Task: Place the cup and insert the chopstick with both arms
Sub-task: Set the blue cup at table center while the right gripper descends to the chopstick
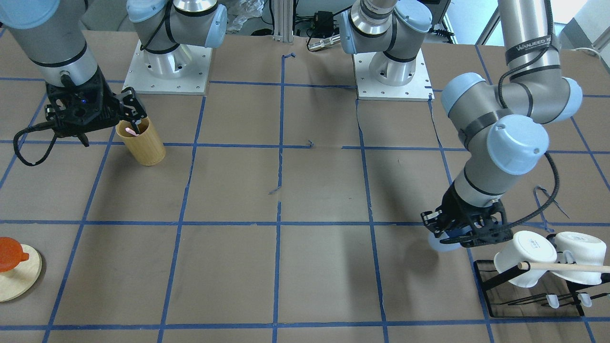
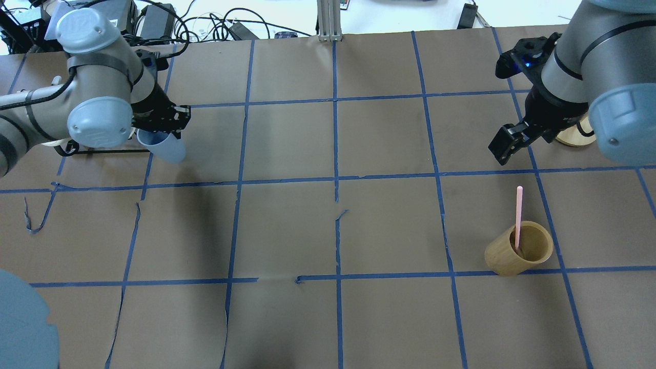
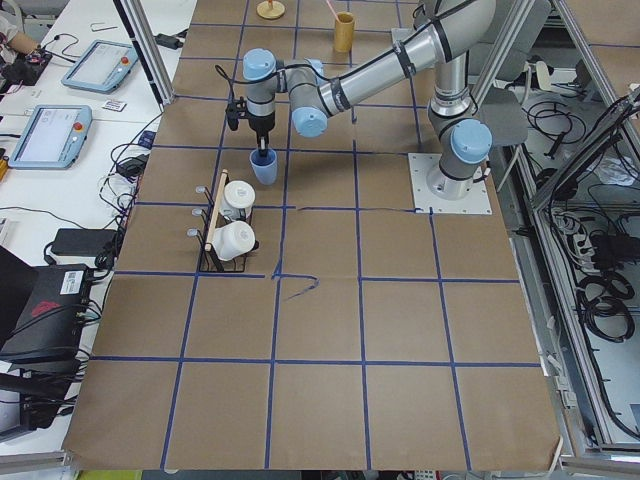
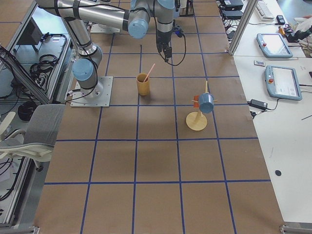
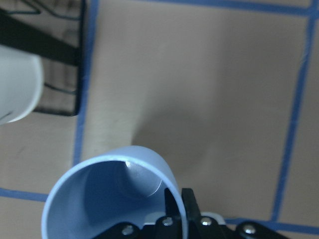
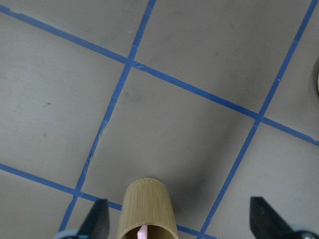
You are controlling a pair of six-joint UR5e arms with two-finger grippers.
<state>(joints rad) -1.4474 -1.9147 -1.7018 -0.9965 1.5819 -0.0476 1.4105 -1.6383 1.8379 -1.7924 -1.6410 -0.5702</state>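
Looking down from overhead, we see the left end effector [image 2: 164, 125] clamped on the wall of a light blue cup [image 2: 166, 146]. One finger is inside the rim and one outside, as its wrist camera shows. The cup hangs tilted just beside a black wire rack [image 1: 495, 278] that carries two white mugs [image 1: 526, 257] beside a wooden rod. The cup's base is clear of the counter [image 2: 333, 230].

Well apart, on the other side, the right end effector [image 6: 179, 216] is spread wide and grips nothing. It hovers above a bamboo holder [image 2: 520, 251] that stands upright on the counter. A pink chopstick [image 2: 518, 215] leans inside this holder, with its upper end sticking out past the rim.

Near the right arm we also see a round wooden stand [image 1: 19, 274] bearing an orange cup [image 1: 9, 253].
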